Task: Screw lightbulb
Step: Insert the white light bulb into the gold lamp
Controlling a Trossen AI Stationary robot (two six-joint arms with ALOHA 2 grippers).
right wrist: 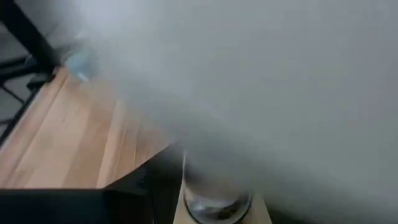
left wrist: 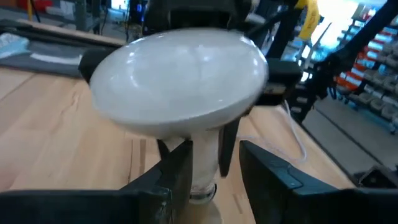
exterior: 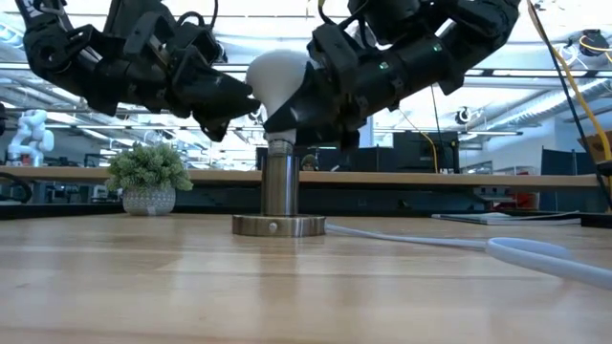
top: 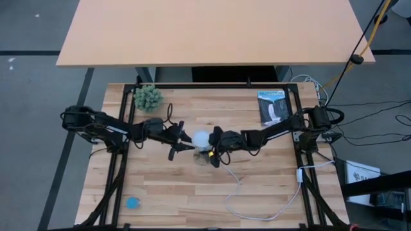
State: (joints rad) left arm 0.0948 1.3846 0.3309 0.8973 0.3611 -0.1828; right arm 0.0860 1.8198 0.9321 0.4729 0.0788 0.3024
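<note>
The lightbulb (exterior: 277, 78) stands upright in the middle of the table, its narrow neck sunk into the socket (exterior: 279, 182), a polished metal tube rising from a flat round disc on the wood. The globe is smooth, frosted white and rounded, tapering downward.

The left gripper (left wrist: 214, 171) reaches in from the left with its dark fingers short of the neck, at the left side of the globe; they sit close to it, but whether they are actually pinching it I cannot tell. The right gripper (exterior: 311, 115) comes in from the right, low against the globe and neck; the bulb fills its wrist view, so its grasp cannot be judged either.

The risk I see is cross-threading: if either gripper pushes sideways while the bulb turns, the base could tilt and jam. The light disc might also spin or slide on the smooth planks, and frosted glass gives little grip, so fingers may slip.

A white cord (top: 239, 192) trails toward the near right edge. A small potted plant (top: 148, 97) stands at the far left.
</note>
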